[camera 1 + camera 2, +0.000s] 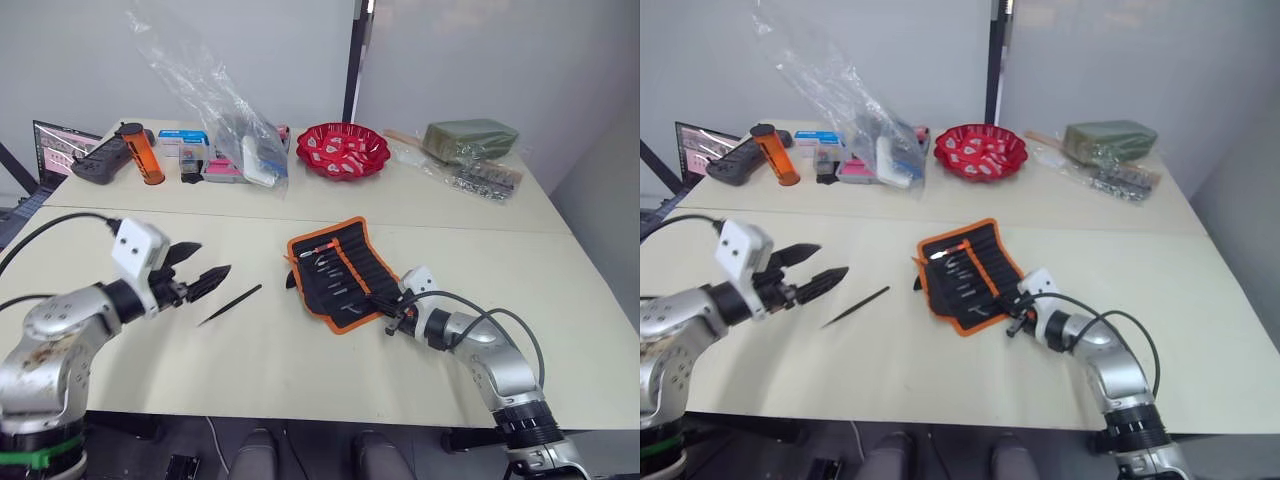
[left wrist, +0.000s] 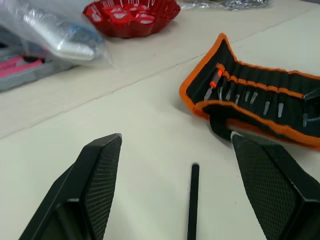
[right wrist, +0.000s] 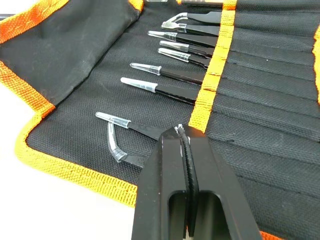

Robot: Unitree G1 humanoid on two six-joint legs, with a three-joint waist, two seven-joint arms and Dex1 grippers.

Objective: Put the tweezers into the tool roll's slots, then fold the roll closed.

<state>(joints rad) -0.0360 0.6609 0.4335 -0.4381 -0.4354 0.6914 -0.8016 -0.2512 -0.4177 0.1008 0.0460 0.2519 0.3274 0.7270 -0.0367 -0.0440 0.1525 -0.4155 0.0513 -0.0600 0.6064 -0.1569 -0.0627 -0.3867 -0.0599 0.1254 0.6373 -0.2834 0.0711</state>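
The right gripper, clenched empty, rests on the open black fabric tool roll with orange edging, whose slots hold several tweezers. The left gripper, released wide, hovers beside one slim black tweezer lying loose on the cream worktop. Best pinched mid-shaft, then slid blunt-end-first rightward; bare worktop between leaves room.

Open tool roll; loose tweezers beside.

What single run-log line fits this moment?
left gripper open near loose tweezer | right gripper shut over tool roll | roll unfolded
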